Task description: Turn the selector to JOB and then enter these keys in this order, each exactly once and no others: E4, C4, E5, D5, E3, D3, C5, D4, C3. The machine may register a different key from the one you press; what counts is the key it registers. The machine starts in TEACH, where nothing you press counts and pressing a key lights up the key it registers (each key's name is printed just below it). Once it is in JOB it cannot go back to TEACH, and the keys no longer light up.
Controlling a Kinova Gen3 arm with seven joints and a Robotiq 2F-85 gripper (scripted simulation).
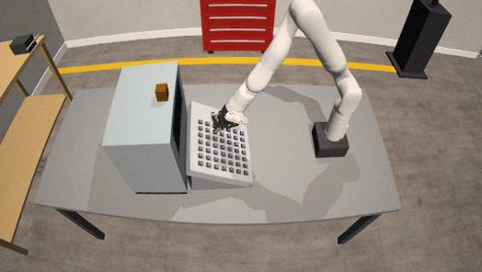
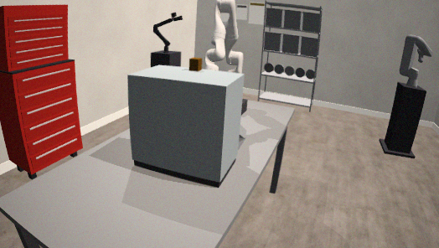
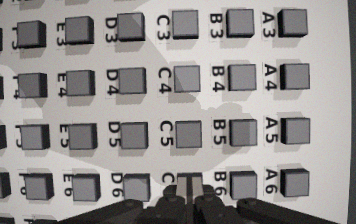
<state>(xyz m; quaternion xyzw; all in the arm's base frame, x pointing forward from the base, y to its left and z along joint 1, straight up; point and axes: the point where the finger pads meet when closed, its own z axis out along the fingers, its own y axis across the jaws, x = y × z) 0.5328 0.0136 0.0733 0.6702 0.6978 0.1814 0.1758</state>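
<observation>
The sloped key panel (image 1: 221,178) stands beside the cabinet. In the wrist view I see keys E3 (image 3: 78,30), D3 (image 3: 131,27), C3 (image 3: 185,24), E4 (image 3: 79,82), D4 (image 3: 132,80), C4 (image 3: 186,79), E5 (image 3: 82,136), D5 (image 3: 134,135) and C5 (image 3: 188,134), all grey and unlit. My gripper (image 1: 216,130) (image 3: 189,192) is shut and empty. Its tips overlap the C6 key, whose label is partly hidden; contact cannot be told. I cannot make out the selector in any view.
Keys B6 (image 3: 243,184) and D6 (image 3: 136,187) flank the fingertips. A tall pale cabinet (image 1: 138,118) (image 2: 176,124) stands right beside the panel, with an orange-brown block (image 1: 161,92) (image 2: 195,64) on top. Both stand on the grey table (image 1: 285,154) (image 2: 84,199).
</observation>
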